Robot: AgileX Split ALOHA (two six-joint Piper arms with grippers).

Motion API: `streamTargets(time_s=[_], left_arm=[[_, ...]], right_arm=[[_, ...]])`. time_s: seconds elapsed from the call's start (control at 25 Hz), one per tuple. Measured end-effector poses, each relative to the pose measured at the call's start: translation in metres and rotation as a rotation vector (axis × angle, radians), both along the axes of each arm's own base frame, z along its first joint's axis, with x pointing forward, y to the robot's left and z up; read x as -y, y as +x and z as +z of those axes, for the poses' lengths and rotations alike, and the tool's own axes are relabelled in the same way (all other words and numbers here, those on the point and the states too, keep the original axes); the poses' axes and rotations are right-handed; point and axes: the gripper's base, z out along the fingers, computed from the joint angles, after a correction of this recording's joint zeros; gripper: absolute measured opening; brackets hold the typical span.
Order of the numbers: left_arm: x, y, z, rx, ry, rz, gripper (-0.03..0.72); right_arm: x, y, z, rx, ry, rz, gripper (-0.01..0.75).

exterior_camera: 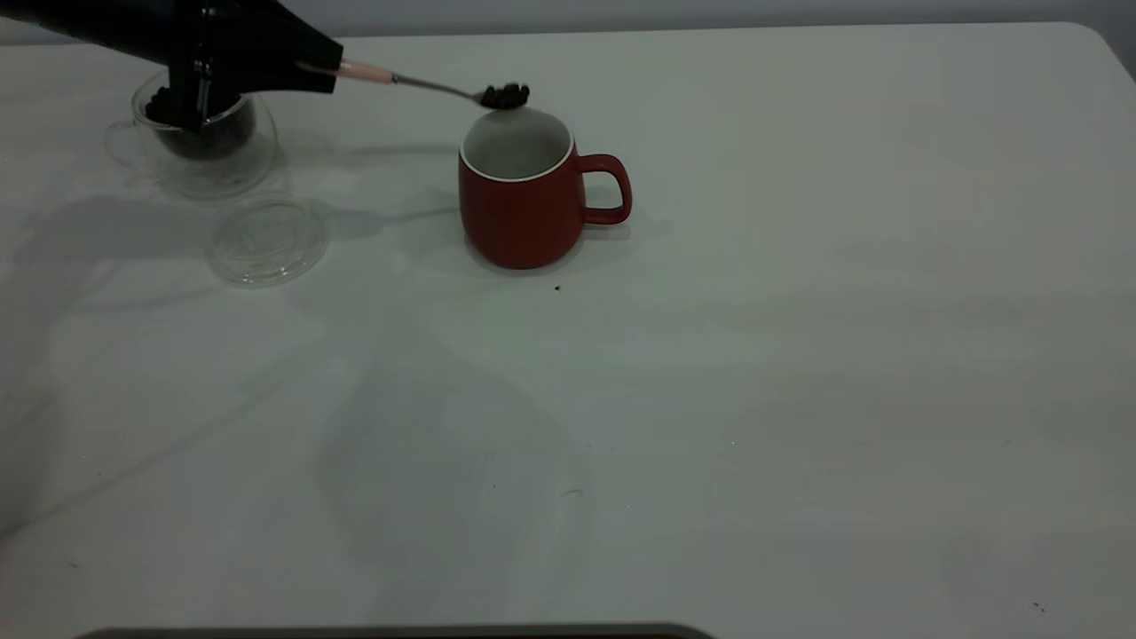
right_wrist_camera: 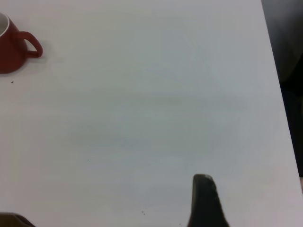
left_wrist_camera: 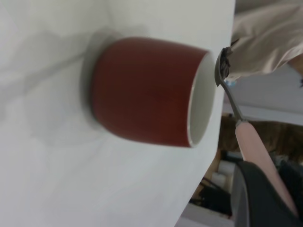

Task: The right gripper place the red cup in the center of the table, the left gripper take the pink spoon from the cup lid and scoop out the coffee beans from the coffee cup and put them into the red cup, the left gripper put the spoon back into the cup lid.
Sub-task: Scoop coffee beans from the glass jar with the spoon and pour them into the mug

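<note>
Coffee beans (exterior_camera: 506,94), small and nearly black, are heaped in the shiny metal bowl of the pink spoon (exterior_camera: 417,82), a small teaspoon with a pale pink handle. That bowl is held just above the far rim of the red cup (exterior_camera: 524,202), a rounded dark-red ceramic mug with a white interior and a red loop handle turned toward the right arm's side. The spoon's pink handle is clamped by the left gripper (exterior_camera: 306,69), a glossy black tapered arm end reaching in from the far left corner of the table (exterior_camera: 799,355), a large plain white tabletop. In the left wrist view the beans are seen level with the mug's white rim and just outside it, with the pink handle running back into the black fingers (left_wrist_camera: 258,194).

Beneath the left arm stands the coffee cup (exterior_camera: 206,146), a clear double-walled glass cup with more dark beans inside. Just in front of it lies the cup lid (exterior_camera: 266,240), a small round transparent glass disc, flat on the table. The red cup stands well apart from both, toward the table's middle.

Only one dark fingertip of the right gripper (right_wrist_camera: 204,201) is visible, over bare tabletop well away from the mug; it is mostly spread.
</note>
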Motion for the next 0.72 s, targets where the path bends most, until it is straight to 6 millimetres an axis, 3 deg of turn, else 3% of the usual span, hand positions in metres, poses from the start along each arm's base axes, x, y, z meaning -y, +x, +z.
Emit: streamTargets(time_s=[0.32,0.72], left_arm=[[-0.0012,-0.0026,-0.0026,0.108,0.039,-0.087,0.128],[-0.0012,-0.0026,-0.0026,0.379,0.056,-0.226,0.128]], right_arm=[[0.0,0.0,0.0,0.0,0.0,0.0,0.531],[0.0,0.0,0.0,0.0,0.0,0.0,0.531]])
